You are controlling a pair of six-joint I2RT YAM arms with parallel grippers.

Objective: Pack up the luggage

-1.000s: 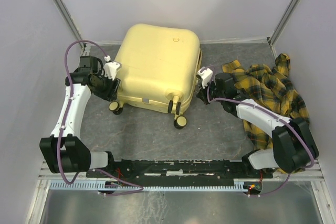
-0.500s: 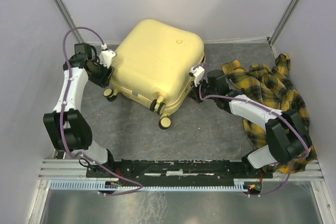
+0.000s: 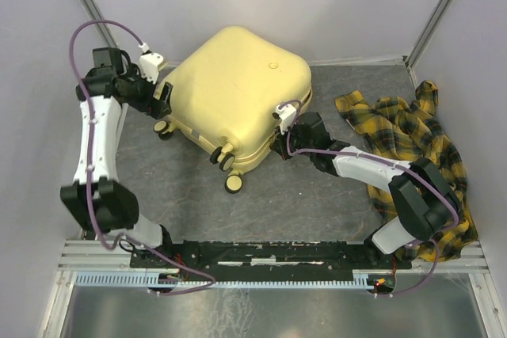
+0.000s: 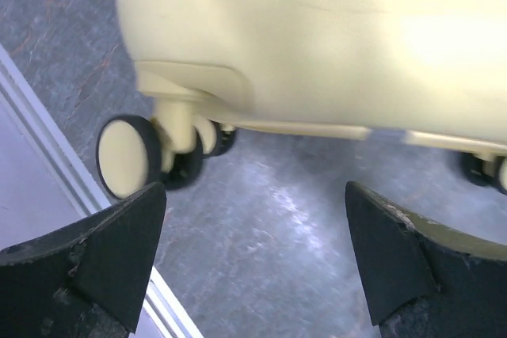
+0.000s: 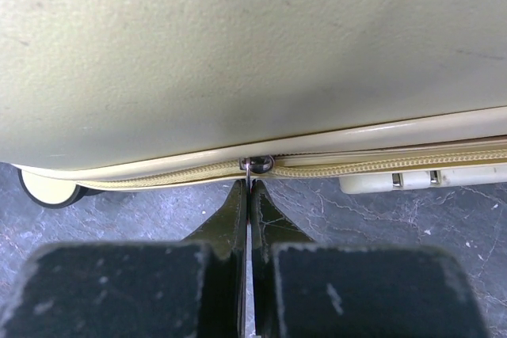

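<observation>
Here, right arm (image 3: 360, 165) outstretched, jaws pinching luggage (image 3: 238, 93) zipper (image 5: 257, 165), left jaws wide.

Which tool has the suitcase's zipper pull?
The right tool, shut on the zipper pull at the suitcase seam; the left tool hangs open beside a wheel, holding nothing.

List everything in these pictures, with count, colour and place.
suitcase: one, pale yellow, closed, lying at the table's far middle.
wheels: at least three, cream and black, on the suitcase's near edge.
zipper pull: one, metal, on the suitcase's right side seam.
shirt: one, yellow and black plaid, crumpled at the table's right.
table: one, grey.
left gripper: one, black, open, by the suitcase's left corner.
right gripper: one, black, shut on the zipper pull.
</observation>
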